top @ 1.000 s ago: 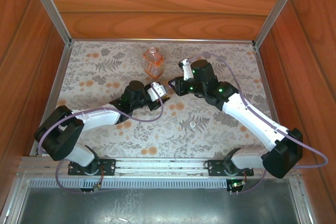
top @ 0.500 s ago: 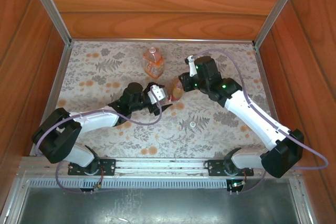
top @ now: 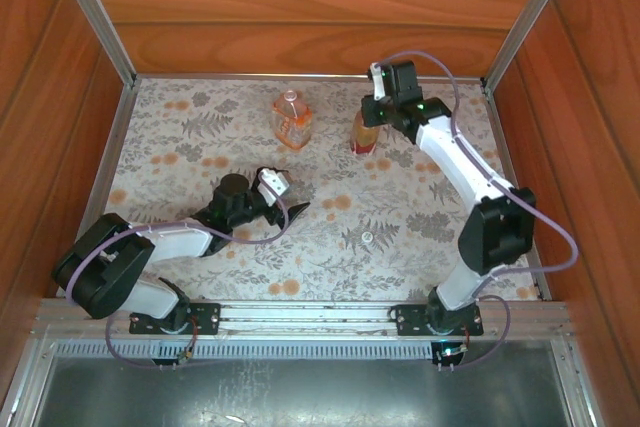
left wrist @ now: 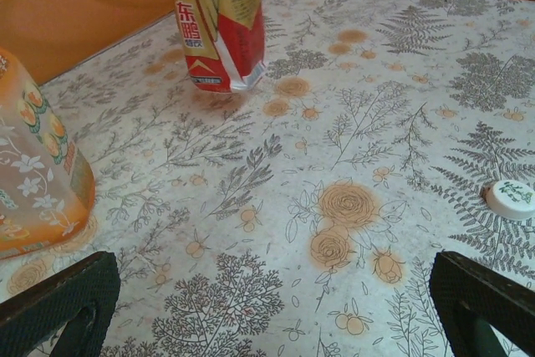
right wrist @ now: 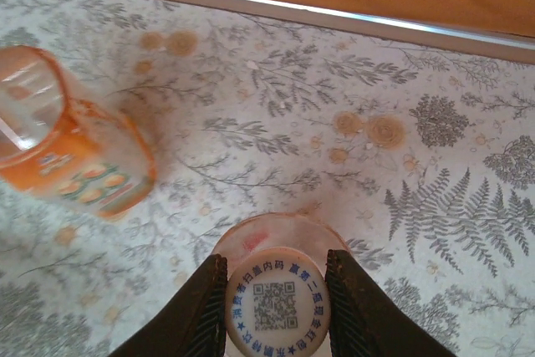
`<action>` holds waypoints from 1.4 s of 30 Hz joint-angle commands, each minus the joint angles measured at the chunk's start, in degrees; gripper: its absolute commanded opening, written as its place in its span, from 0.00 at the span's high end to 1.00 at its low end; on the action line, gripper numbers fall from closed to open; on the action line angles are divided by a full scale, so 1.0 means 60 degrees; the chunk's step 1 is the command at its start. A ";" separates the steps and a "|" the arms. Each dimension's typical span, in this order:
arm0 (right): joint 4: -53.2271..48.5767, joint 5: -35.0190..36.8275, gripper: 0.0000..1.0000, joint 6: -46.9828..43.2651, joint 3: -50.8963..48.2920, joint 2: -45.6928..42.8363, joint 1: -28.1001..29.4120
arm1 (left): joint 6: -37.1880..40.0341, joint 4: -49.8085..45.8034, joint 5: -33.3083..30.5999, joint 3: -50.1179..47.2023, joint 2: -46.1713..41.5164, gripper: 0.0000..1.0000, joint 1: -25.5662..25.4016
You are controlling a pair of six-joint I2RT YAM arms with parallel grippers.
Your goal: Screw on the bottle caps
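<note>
My right gripper (right wrist: pixel 277 300) is shut on a white bottle cap (right wrist: pixel 277 307) with a printed code, which sits on top of the slim bottle (top: pixel 363 133). That bottle, with its red and yellow label (left wrist: pixel 219 22), stands slightly tilted at the back of the table. The wide squarish bottle (top: pixel 291 119) stands to its left, uncapped (right wrist: pixel 67 144). A second cap (top: pixel 368 237) lies loose on the cloth (left wrist: pixel 512 198). My left gripper (top: pixel 288 203) is open over bare cloth, its black fingertips (left wrist: pixel 58 298) far apart with nothing between them.
A floral cloth (top: pixel 200 137) covers the table. Wooden walls with metal rails (top: pixel 300 77) close in the back and both sides. The right arm (top: pixel 470 172) stretches along the right side.
My left gripper opened and drew back to the near left. My right gripper carried the slim bottle by its cap from the table's middle to the back right, beside the wide bottle.
</note>
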 commanded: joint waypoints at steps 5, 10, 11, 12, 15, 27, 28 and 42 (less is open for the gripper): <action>-0.0244 -0.0378 0.96 -0.0429 0.0857 0.1141 -0.0485 | -0.0299 0.0587 -0.0250 -0.0073 -0.0011 0.00 0.0133; -0.0049 -0.0376 0.85 -0.0396 0.0581 0.1283 -0.0631 | -0.0293 0.0587 -0.0345 -0.0076 0.0008 0.00 0.0217; -0.0057 -0.0370 0.77 -0.0411 0.0537 0.1257 -0.0636 | -0.0304 0.0587 -0.0366 -0.0065 0.0022 0.00 0.0229; -0.0051 -0.0400 0.70 -0.0418 0.0512 0.1209 -0.0637 | -0.0329 0.0587 -0.0375 -0.0067 0.0025 0.00 0.0264; 0.0075 -0.0480 0.50 -0.0677 0.0386 0.0935 -0.0623 | -0.0420 0.0587 -0.0337 -0.0104 0.0000 0.00 0.0371; 0.0921 -0.1288 0.12 -0.2408 -0.0290 -0.0431 0.0150 | -0.0968 0.0587 -0.0176 -0.0839 -0.0723 0.00 0.1434; 0.0979 -0.1495 0.10 -0.2613 -0.0289 -0.0432 0.0304 | -0.0993 0.0594 -0.0184 -0.0926 -0.0821 0.00 0.1491; 0.1602 -0.2960 0.03 -0.3746 0.1696 0.2405 0.1706 | -0.1182 0.0407 0.0082 -0.1483 -0.1533 0.00 0.1844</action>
